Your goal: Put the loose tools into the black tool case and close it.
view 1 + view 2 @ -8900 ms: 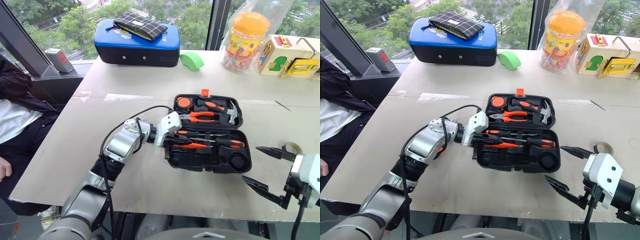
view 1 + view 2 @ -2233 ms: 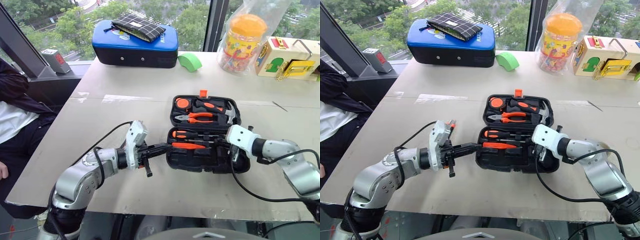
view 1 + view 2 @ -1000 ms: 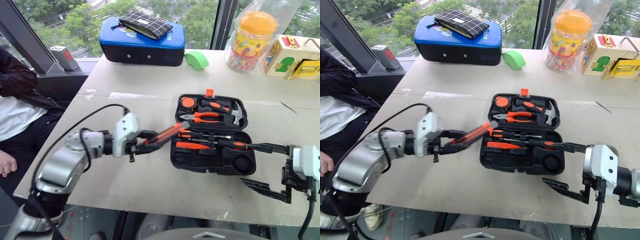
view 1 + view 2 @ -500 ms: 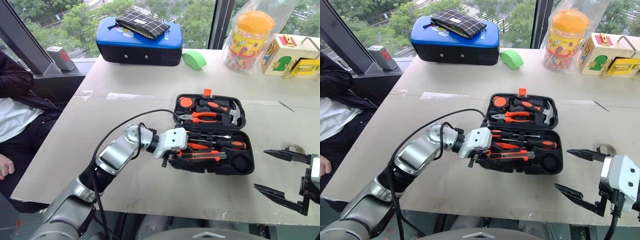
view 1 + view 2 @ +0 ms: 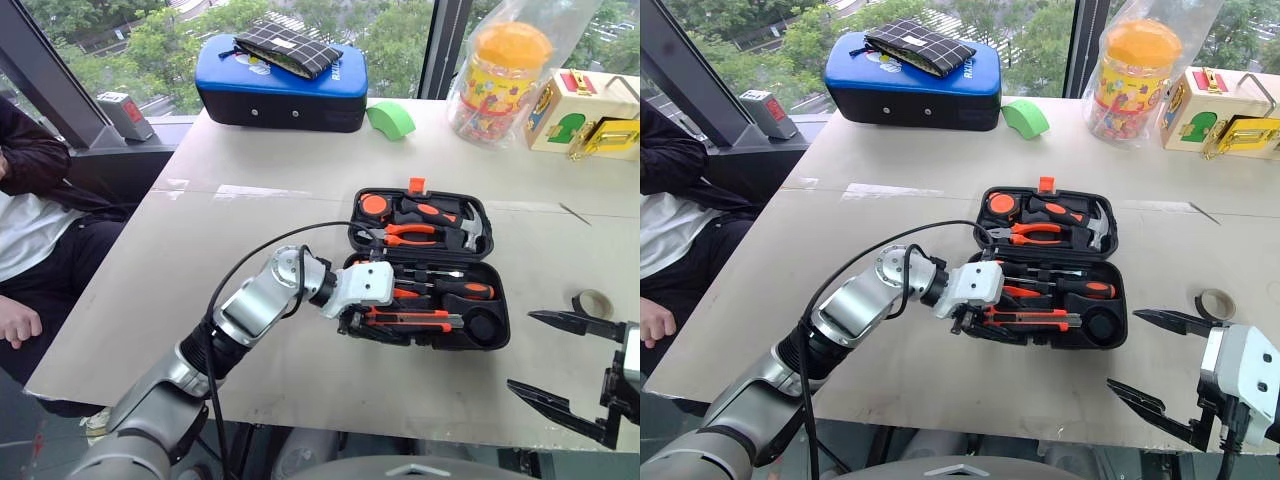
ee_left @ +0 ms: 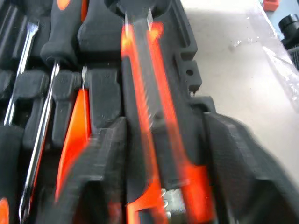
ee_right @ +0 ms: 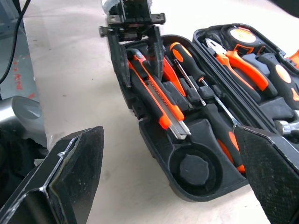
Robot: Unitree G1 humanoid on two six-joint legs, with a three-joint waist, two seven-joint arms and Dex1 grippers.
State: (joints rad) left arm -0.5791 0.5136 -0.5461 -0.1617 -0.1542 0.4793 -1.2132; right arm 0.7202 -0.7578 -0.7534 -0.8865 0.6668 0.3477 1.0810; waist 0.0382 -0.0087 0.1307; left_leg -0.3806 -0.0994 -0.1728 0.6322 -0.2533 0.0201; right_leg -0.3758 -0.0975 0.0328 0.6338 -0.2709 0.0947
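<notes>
My L gripper (image 5: pixel 975 318) sits at the near-left end of the case (image 5: pixel 1110 340), fingers spread w/ the knife (image 5: pixel 1025 320) lying between them. From the R wrist cam I see one finger (image 7: pixel 122 60) outside the case wall and the other inside, beside the knife's handle end. Jaws look released – gaps on both sides of the knife in the L wrist cam, tho it's blurry so can't rule out light contact. Knife (image 6: pixel 149 116) lies in the front row of the case, blade end pointing away from the jaws toward the round recess (image 7: pixel 194 169).

Just past the knife on the far side of the jaws: tester (image 6: pixel 74 135), then a screwdriver (image 5: pixel 1080 288) w/ a 2nd shaft running parallel. Lid half is open flat beyond – pliers (image 5: pixel 1030 232), hammer (image 5: pixel 1080 214), tape measure (image 5: pixel 1000 205) seated in it, orange latch (image 5: pixel 1044 184) at the far edge.

R gripper (image 5: pixel 1160 365) hangs over the near-right part of the table (image 5: pixel 890 150), well apart from the case, jaws wide open, nothing betw them. Tape roll (image 5: pixel 1213 303) lies just beyond its upper finger
</notes>
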